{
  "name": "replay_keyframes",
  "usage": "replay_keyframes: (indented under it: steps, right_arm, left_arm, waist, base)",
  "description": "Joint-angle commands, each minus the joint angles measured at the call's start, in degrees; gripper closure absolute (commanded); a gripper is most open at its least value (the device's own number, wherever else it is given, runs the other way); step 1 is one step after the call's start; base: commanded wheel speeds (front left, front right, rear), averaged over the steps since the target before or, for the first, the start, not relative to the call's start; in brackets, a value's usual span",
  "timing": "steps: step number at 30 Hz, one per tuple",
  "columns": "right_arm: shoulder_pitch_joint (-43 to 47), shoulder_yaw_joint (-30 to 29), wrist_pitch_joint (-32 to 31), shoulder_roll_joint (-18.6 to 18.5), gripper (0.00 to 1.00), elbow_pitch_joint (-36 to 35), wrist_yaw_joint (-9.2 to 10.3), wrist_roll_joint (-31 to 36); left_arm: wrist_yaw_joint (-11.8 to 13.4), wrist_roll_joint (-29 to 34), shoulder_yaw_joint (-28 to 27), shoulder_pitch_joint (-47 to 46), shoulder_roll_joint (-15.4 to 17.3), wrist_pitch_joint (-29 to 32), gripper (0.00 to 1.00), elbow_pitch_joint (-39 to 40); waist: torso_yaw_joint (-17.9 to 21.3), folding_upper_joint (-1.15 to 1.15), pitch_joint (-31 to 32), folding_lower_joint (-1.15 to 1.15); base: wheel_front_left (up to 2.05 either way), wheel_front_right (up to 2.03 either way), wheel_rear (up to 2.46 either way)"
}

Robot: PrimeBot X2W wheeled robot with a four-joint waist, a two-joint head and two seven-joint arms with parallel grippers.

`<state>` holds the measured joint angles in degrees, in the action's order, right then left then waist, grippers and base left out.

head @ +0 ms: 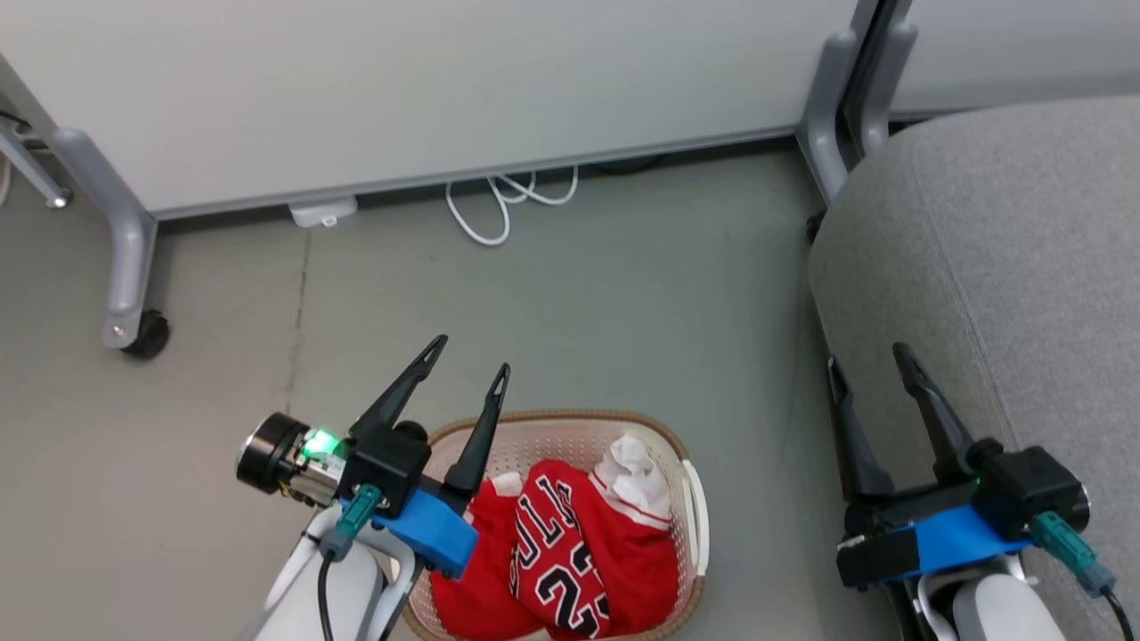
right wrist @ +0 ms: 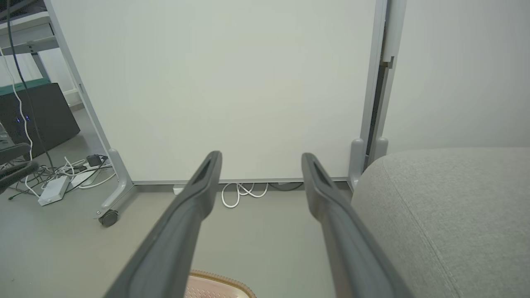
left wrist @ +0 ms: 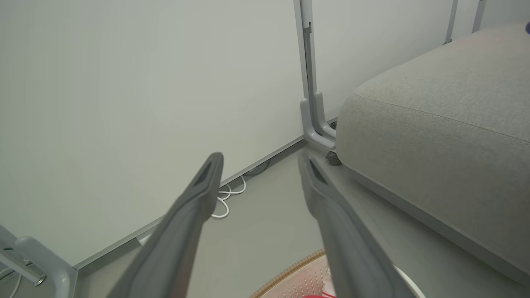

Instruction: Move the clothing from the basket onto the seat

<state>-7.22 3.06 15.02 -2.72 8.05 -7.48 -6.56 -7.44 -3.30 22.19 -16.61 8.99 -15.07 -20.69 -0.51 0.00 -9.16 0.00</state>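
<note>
Red fabric fills the oval cream laundry basket (head: 570, 417) on the grey floor (head: 623, 294), and by the look of it nothing has been moved yet. The Bulls jersey (head: 559, 556), number 23 face up, lies crumpled across the middle of the basket. A second red garment (head: 472, 579), likely the shorts, is bunched against the basket's left side, and a white fold of cloth (head: 634, 476) pokes up toward its far right rim. The grey upholstered seat (head: 1006, 267) stands to the right of the basket with a strip of floor between them, and I see no clothing on the part of it that shows. The left gripper (head: 473, 352) hangs above the basket's left rim, its two dark fingers (head: 399, 392) spread with nothing between them, pointing past the basket's far edge rather than down into it. The right gripper (head: 866, 354) is well to the right of the basket, over the seat's near edge, its fingers likewise parted and empty. Beyond the basket a white partition panel (head: 401, 89) closes off the floor, with a looped white cable (head: 499, 205) at its foot. I'd judge the job to be at its very start: every piece remains to be grasped, lifted out and carried rightward from the basket to the seat. The left gripper, nearest the pile, seems best placed to dip in first.
</note>
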Motion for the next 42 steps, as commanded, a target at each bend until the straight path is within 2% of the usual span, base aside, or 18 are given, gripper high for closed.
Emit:
replay_keyframes:
  steps: [1,12,20,21,23,27,28,33,36,42]
  right_arm:
    - [-1.5,-0.3,0.2,-0.3,0.00,-0.4,-0.03,-0.4]
    - [-6.3,-0.4,0.2,-0.3,0.00,-1.8,-0.03,-1.3]
    - [-10.4,0.7,0.2,-0.3,0.00,-2.6,-0.03,-2.1]
    - [-11.2,0.8,0.2,-0.3,0.00,-2.7,-0.03,-2.2]
    - [-12.0,0.9,0.2,-0.3,0.00,-2.9,-0.03,-2.4]
    - [-13.3,0.9,0.2,-0.3,0.00,-3.4,-0.03,-2.5]
    - [-13.3,0.9,0.2,-0.3,0.00,-3.4,-0.03,-2.5]
    - [-14.9,0.6,0.2,-0.3,0.00,-4.4,-0.03,-2.2]
    - [-15.6,0.4,0.2,-0.3,0.00,-4.8,-0.03,-2.0]
    - [-17.0,0.6,0.2,-0.3,0.00,-5.6,-0.03,-2.0]
  left_arm:
    - [0.0,-0.7,1.7,-2.5,1.1,-0.2,0.00,-1.6]
    - [0.0,-3.7,13.7,-12.8,5.8,-0.2,0.00,-11.3]
    - [-0.1,-5.9,26.5,-20.1,8.2,-0.2,0.00,-21.9]
    - [-0.1,-6.6,29.8,-21.5,8.4,-0.2,0.00,-24.6]
    - [-0.1,-7.2,33.0,-23.1,8.8,-0.2,0.00,-27.1]
    - [-0.1,-8.3,40.1,-25.6,9.0,-0.2,0.00,-32.6]
    - [-0.1,-8.3,40.1,-25.6,9.0,-0.2,0.00,-32.6]
    - [0.0,-9.9,48.0,-29.3,8.6,0.1,0.00,-39.2]
    - [0.0,-9.6,50.2,-31.2,7.8,1.9,0.00,-42.5]
    - [-0.1,-6.4,51.3,-34.5,7.0,3.8,0.00,-45.8]
  waist:
    - [1.6,0.00,-3.1,0.00]
    - [4.7,0.00,-13.2,0.00]
    - [6.7,0.00,-19.8,0.00]
    - [7.2,0.00,-21.2,0.00]
    - [7.7,0.00,-22.8,0.00]
    - [8.7,0.00,-25.6,0.00]
    - [8.7,0.00,-25.6,0.00]
    - [9.5,0.00,-29.6,0.00]
    - [9.7,0.00,-32.0,0.00]
    - [10.4,0.00,-36.3,0.00]
  base:
    - [0.00,0.00,0.00]
    - [0.00,0.00,0.00]
    - [0.00,0.00,0.00]
    - [0.00,0.00,0.00]
    - [0.00,0.00,0.00]
    - [0.00,0.00,0.00]
    - [0.00,0.00,0.00]
    - [0.00,0.00,0.00]
    - [0.00,0.00,0.00]
    - [0.00,0.00,0.00]
